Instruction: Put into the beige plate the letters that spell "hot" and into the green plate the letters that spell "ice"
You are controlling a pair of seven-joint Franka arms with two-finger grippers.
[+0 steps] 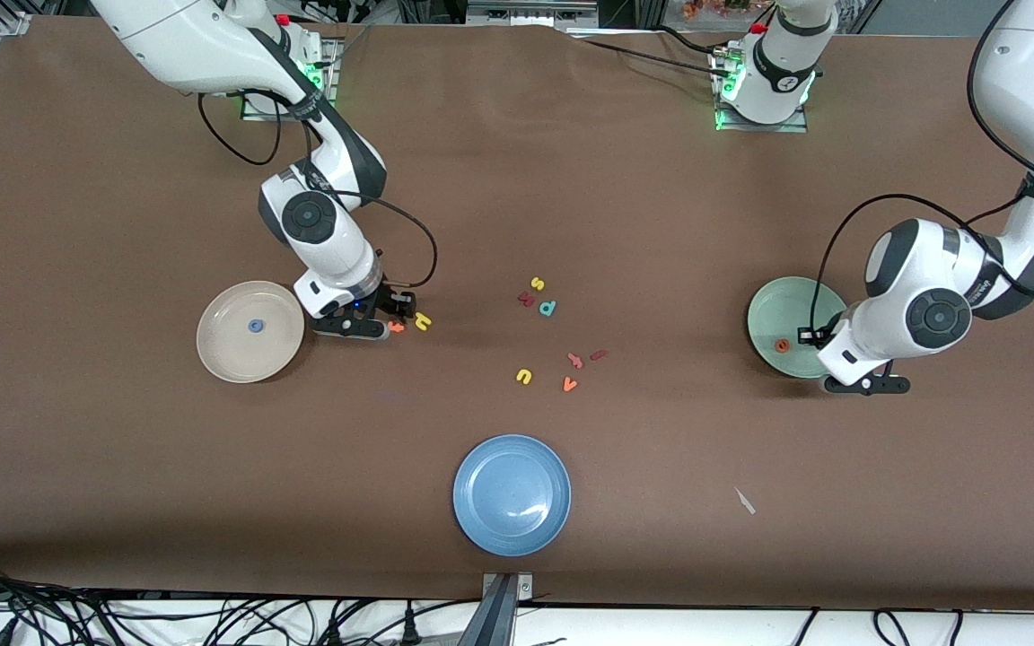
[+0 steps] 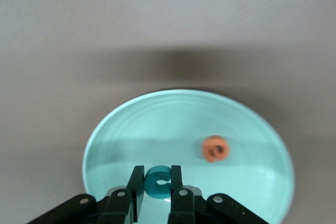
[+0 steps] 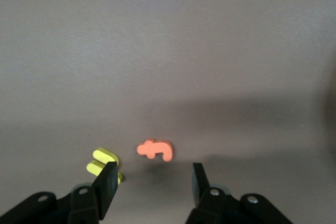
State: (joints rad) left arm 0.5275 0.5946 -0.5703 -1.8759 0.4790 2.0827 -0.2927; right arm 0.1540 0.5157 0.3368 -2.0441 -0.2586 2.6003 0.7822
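My left gripper [image 2: 157,174] is shut on the teal "c" [image 2: 157,183], held just above the green plate [image 2: 131,129]. An orange "e" [image 2: 215,148] lies in that plate. Beside the beige plate [image 1: 225,354], my right gripper [image 3: 155,174] hangs open low over the table. The orange "t" [image 3: 155,149] lies just past its fingertips and the yellow "h" [image 3: 104,160] sits by one finger. A blue "o" [image 1: 255,326] rests in the beige plate. The maroon "i" [image 1: 599,354] lies on the table among the loose letters at mid-table.
Loose letters at mid-table: a yellow "s" [image 1: 537,283], dark red "k" [image 1: 527,299], teal "p" [image 1: 547,308], yellow "u" [image 1: 524,376], orange "v" [image 1: 569,384] and a salmon letter [image 1: 575,360]. A blue plate [image 1: 512,494] sits nearest the front camera. A white scrap [image 1: 744,501] lies beside it.
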